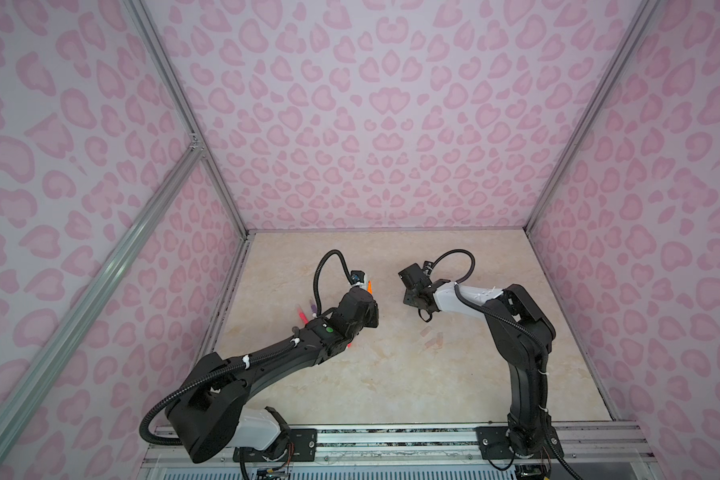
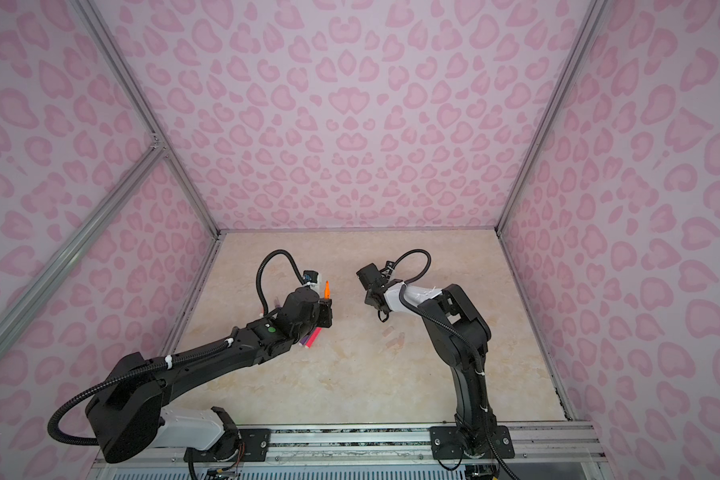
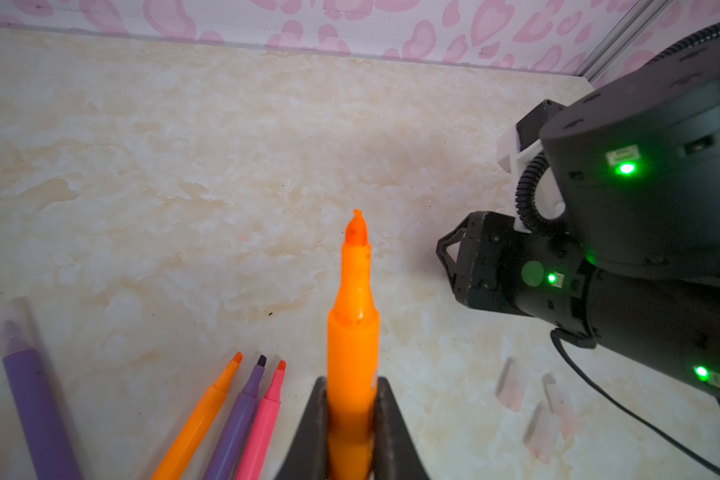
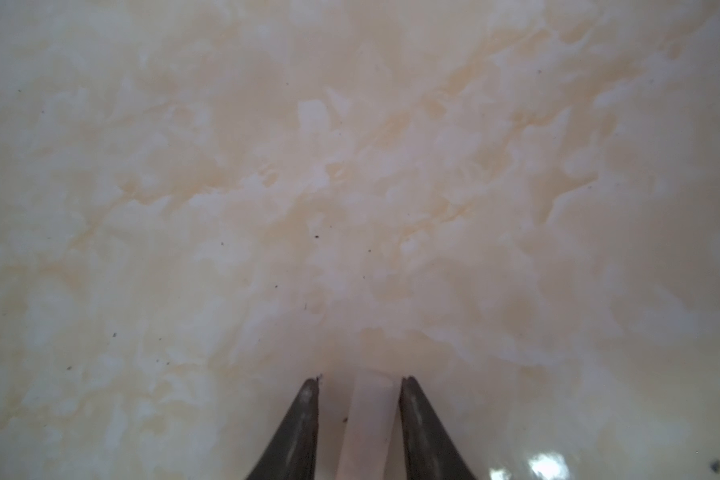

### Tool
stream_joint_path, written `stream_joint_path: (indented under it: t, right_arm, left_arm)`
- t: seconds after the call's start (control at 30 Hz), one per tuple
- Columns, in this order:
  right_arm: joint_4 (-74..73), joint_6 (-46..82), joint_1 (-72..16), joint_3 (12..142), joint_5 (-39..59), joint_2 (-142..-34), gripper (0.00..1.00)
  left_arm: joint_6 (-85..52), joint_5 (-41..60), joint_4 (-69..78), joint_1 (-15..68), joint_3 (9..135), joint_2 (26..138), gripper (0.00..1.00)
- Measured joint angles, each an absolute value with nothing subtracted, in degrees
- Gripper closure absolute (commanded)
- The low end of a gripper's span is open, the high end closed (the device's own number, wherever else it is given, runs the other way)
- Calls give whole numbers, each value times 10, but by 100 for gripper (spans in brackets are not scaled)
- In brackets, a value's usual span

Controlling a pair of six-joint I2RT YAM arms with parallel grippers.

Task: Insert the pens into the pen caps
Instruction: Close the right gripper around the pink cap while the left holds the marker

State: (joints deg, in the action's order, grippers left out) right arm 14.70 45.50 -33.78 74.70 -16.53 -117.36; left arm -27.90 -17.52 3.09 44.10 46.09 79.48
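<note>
Right now the L gripper [image 3: 352,384] is clamped on an orange pen [image 3: 353,332], bare tip pointing up-frame at centre-bottom of the L wrist view. Lower left there, three uncapped pens [image 3: 238,415] (orange, purple, pink) lie side by side, plus a purple pen [image 3: 34,399], already capped, at far left. Loose caps [image 3: 543,432] lie lower right on the beige table [image 3: 184,166]. R gripper [image 4: 360,380]: jaws partway apart w/ a clear cap [image 4: 366,424] between them, slim gap beside it; can't tell if it's gripped.
</note>
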Motion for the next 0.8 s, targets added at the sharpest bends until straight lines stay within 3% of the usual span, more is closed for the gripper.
stream_joint_path:
  t: [0.33,0.63,0.7,0.8]
  right_arm:
    - [143,455,-343,745,-171,-1175,77]
    - [144,457,-348,737,-171,-1169,74]
    - [143,456,-349,737,-171,-1169,82]
    - [140,457,-350,734,-178,-1169,88]
  left_arm:
    - [-279,-175,31,441,461,795,97]
    - [-279,-175,30,441,461,795,97]
    - [-279,-175,30,441,461,795,97]
    - [-279,-175,30,441,461,795,97]
